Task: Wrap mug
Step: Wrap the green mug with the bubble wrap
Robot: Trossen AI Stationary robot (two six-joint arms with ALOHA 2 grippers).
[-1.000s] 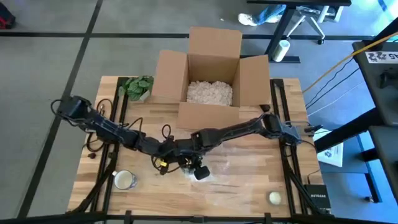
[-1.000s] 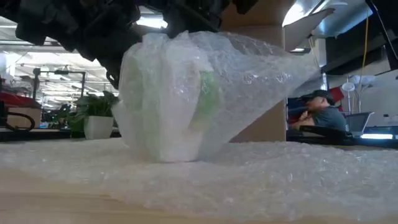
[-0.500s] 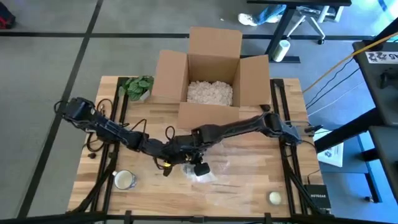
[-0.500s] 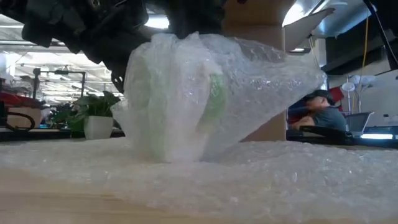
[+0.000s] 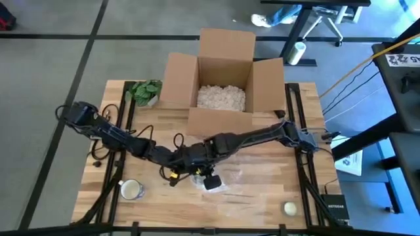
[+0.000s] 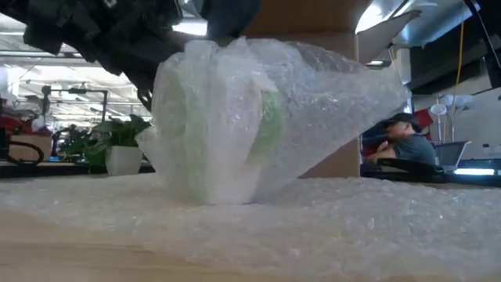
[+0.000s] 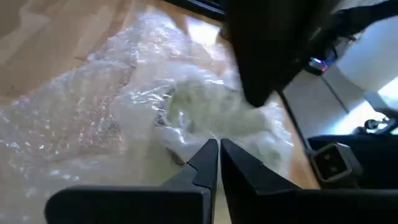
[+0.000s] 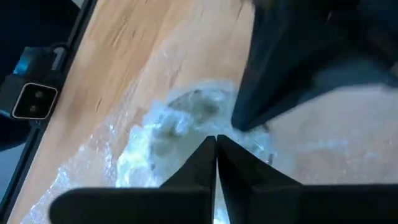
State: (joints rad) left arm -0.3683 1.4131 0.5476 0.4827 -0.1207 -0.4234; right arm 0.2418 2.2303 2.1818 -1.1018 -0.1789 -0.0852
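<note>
Crowding bubble-wrapped mug (image 6: 227,125): both tools; cardboard box (image 5: 223,82), plant (image 5: 145,91) behind.

High view: overhead, angled down, whole desk (image 5: 262,190); low view: desk-level, close to wrapped mug (image 6: 235,125); wrist views: near, facing same mug.

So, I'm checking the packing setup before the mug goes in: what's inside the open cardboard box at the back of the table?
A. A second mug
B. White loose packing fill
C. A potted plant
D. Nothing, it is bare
B. In the high view the open cardboard box shows a heap of white loose packing fill on its floor; the small potted plant stands outside it, to its side on the table.
</note>
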